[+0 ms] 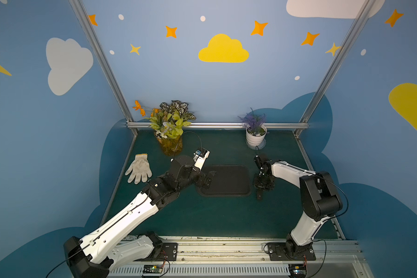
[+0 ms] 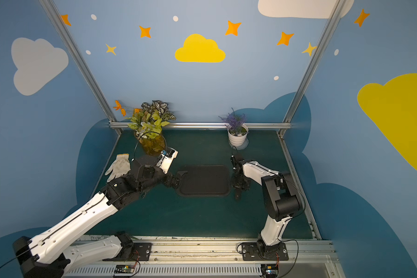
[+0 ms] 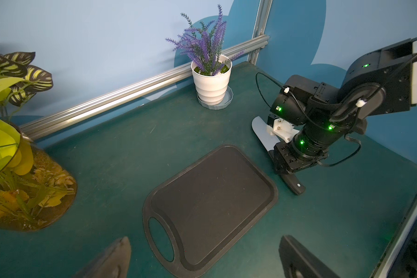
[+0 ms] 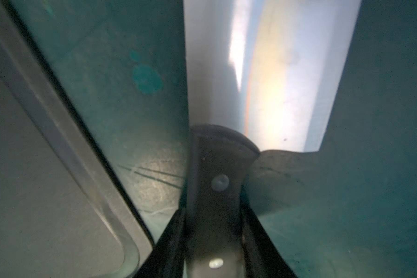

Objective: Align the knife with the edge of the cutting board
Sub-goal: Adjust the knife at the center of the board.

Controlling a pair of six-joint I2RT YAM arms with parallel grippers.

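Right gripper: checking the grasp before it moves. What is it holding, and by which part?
The right gripper is shut on the knife, pinching its black handle just behind the blade. The left gripper holds nothing.

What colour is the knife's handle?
Black, with pale metal rivets. The knife handle shows best in the right wrist view.
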